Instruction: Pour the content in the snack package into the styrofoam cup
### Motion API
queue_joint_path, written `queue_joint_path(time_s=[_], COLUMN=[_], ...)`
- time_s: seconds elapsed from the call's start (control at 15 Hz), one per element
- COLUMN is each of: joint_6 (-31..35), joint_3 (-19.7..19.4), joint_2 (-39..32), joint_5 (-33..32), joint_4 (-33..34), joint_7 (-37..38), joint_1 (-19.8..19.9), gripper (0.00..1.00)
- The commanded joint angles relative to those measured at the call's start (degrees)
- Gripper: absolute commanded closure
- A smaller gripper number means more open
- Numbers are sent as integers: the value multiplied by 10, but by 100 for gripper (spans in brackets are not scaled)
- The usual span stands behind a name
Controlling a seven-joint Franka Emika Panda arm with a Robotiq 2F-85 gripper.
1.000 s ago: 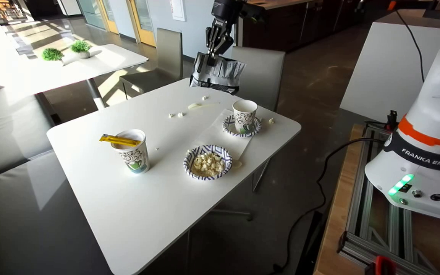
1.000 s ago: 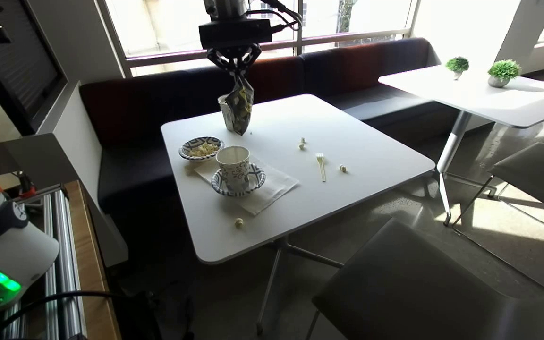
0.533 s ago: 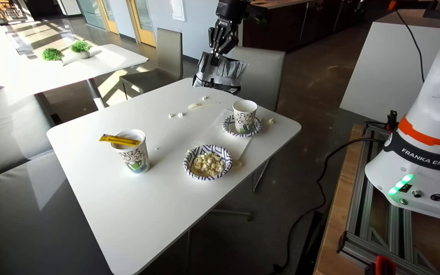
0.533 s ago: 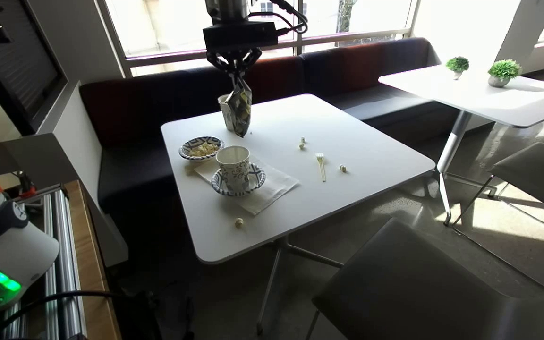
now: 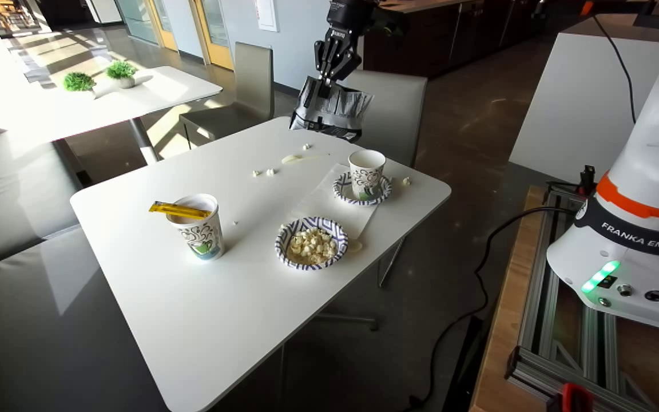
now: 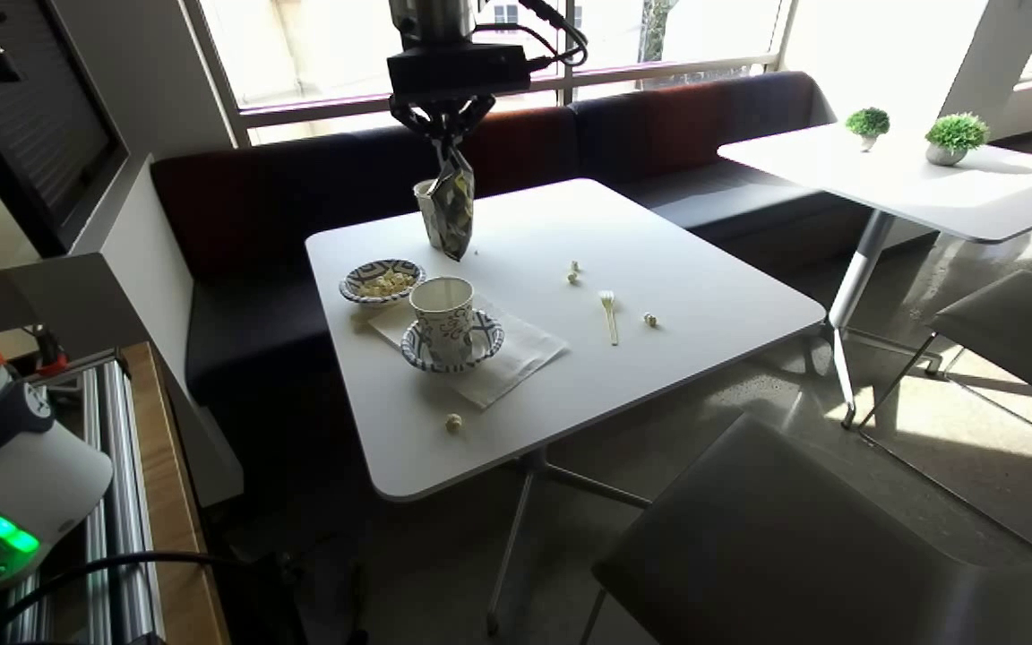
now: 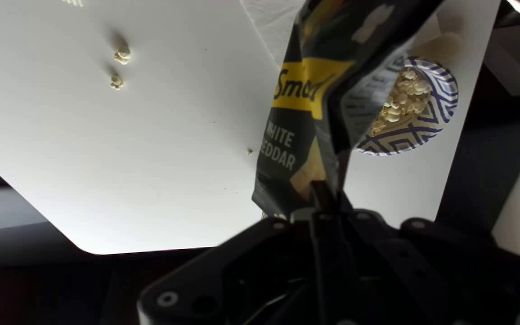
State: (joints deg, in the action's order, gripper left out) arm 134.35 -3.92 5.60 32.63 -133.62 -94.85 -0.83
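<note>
Snack package (image 7: 287,99) pinched in jaws, aloft above white table (image 6: 534,215). Step looks like lead-up to pour; nothing falling. Next move likely: bring it over cup (image 6: 444,309) in paper bowl (image 6: 493,333), then tip. Other cup (image 5: 201,237) bears yellow packet (image 5: 181,210); target uncertain. Loose popcorn (image 6: 650,320) strewn near fork (image 6: 609,313). Beyond: grey chair (image 6: 767,537), padded seating (image 6: 525,143) under bright window (image 6: 328,54).

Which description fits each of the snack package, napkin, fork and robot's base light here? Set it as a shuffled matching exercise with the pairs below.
1. snack package
2. napkin
3. fork
4. base light

A. on the table, between loose popcorn pieces
B. green
C. partly under a patterned bowl
D. clamped in the gripper

Pairs: 1-D; 2-C; 3-A; 4-B
</note>
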Motion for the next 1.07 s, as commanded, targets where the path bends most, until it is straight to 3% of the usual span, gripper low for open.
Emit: queue_joint_path(time_s=[0.0, 0.53, 1.0], joint_6=[-1, -1, -38], joint_3=[1, 1, -11], joint_2=[0, 0, -2], joint_5=[0, 0, -1], joint_4=[1, 0, 22], joint_7=[1, 1, 58], joint_1=[1, 1, 16], gripper=[99, 99, 100])
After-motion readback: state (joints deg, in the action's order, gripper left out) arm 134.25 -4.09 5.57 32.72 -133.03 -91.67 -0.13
